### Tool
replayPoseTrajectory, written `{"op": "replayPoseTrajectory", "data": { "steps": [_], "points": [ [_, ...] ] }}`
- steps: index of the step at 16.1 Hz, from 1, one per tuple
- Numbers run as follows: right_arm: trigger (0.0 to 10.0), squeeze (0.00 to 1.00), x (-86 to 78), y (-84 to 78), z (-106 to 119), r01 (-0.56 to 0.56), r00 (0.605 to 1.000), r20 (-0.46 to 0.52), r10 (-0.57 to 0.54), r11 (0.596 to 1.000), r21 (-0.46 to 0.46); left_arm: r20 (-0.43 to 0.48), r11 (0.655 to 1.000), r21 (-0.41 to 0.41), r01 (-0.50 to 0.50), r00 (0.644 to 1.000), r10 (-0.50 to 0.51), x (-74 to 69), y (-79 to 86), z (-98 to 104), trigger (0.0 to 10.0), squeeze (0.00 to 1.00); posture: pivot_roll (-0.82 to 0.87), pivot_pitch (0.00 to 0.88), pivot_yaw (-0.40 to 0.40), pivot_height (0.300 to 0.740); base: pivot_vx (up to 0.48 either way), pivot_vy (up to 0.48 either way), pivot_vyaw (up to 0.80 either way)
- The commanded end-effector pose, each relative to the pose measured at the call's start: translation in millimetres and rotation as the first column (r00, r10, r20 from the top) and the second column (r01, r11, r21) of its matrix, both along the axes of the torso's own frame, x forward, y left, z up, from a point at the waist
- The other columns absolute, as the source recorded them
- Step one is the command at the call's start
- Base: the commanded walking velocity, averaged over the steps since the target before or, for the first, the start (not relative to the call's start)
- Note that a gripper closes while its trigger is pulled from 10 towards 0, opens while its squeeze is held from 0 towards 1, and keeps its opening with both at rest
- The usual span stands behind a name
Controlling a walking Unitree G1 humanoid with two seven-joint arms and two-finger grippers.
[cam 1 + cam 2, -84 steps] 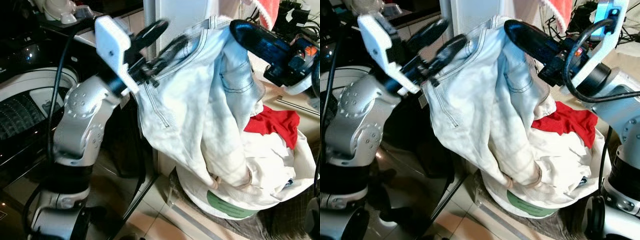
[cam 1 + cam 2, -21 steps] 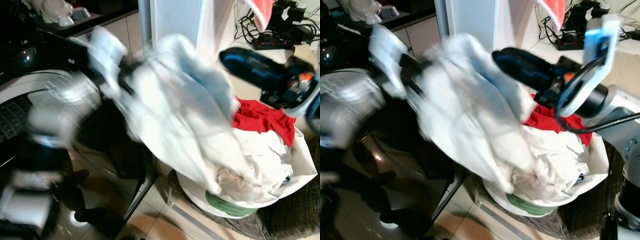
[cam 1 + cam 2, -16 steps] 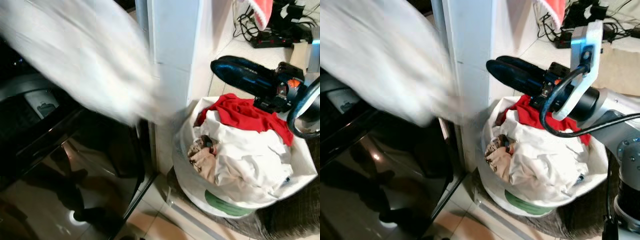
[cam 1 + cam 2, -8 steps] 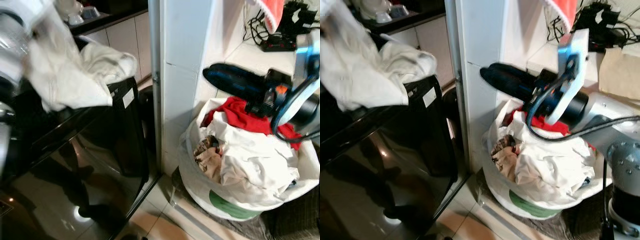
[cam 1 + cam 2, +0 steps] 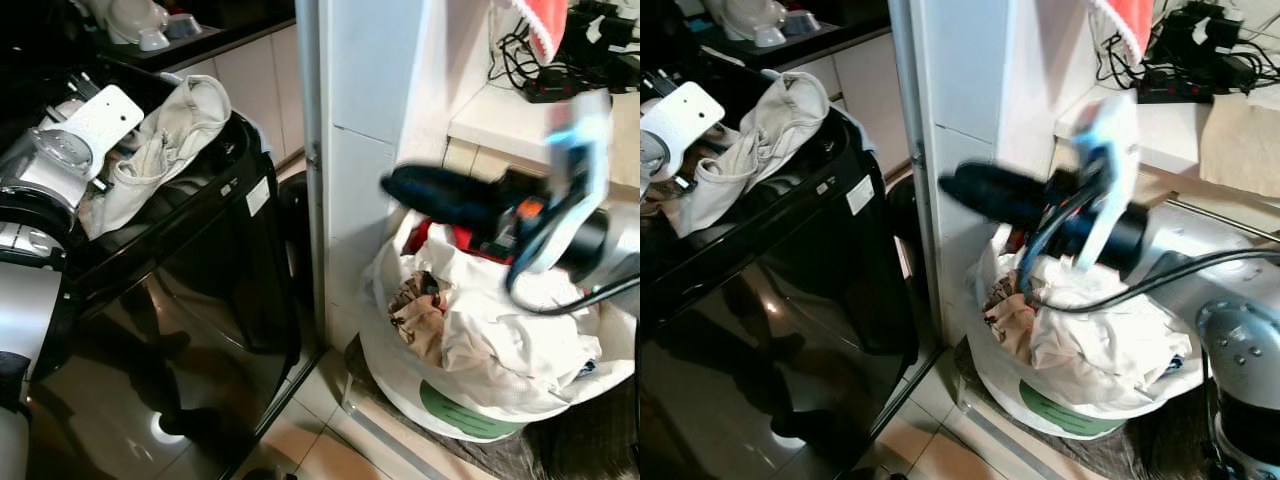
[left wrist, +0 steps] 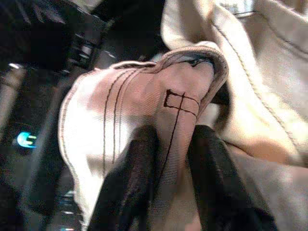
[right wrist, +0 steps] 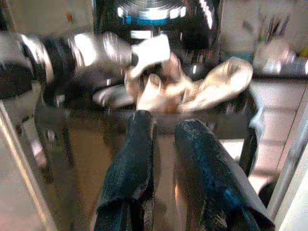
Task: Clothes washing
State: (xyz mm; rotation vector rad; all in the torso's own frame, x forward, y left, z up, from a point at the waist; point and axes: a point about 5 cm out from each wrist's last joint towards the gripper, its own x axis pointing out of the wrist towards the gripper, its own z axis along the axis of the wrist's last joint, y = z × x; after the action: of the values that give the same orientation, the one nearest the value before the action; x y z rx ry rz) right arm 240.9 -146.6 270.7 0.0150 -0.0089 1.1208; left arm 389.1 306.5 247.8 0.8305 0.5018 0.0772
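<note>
Left wrist view showed the left gripper (image 6: 166, 168) pinching the white jeans (image 5: 165, 135) over the washing machine (image 5: 190, 290) to load them, while the empty right gripper (image 7: 161, 144), fingers slightly parted, hovered above the laundry bag (image 5: 400, 370).

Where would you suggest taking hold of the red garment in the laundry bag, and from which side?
Probably grip the red garment at its exposed bunched fold near the back of the white laundry bag, coming down from above. Most of it lies hidden behind the right gripper, which hovers just over it, and white clothes cover its front, so only the top is reachable.
</note>
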Motion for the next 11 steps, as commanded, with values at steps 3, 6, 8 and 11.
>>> {"op": "replayPoseTrajectory", "data": {
  "steps": [3,6,8,11],
  "points": [
    [10.0,0.00,-4.3,5.8,-22.5,-0.044,0.998,-0.060,0.035,0.987,-0.156,-0.050,0.985,-0.171,0.030,0.998,-0.039,-7.3,5.6,0.1,10.0,1.00,-0.06,0.000,0.090,0.740,0.000,0.000,0.00],
    [10.0,0.00,7.4,5.2,-30.3,0.026,0.998,-0.043,-0.035,0.983,-0.183,-0.012,0.978,-0.206,0.014,1.000,-0.017,-15.2,17.4,7.1,10.0,1.00,-0.05,0.000,0.085,0.740,0.000,0.000,0.00],
    [10.0,0.00,13.5,2.8,-31.3,0.077,0.996,-0.021,-0.083,0.978,-0.193,0.044,0.987,-0.155,-0.030,0.998,0.037,-21.3,29.2,18.0,10.0,1.00,-0.05,0.000,0.085,0.740,0.000,0.000,0.00],
    [10.0,0.00,35.0,-7.9,-28.7,0.260,0.966,0.052,-0.254,0.947,-0.189,0.320,0.997,-0.001,-0.076,0.945,0.073,-35.0,37.7,66.9,10.0,0.00,-0.05,0.000,0.075,0.740,0.000,0.000,0.00]
  ]
}}
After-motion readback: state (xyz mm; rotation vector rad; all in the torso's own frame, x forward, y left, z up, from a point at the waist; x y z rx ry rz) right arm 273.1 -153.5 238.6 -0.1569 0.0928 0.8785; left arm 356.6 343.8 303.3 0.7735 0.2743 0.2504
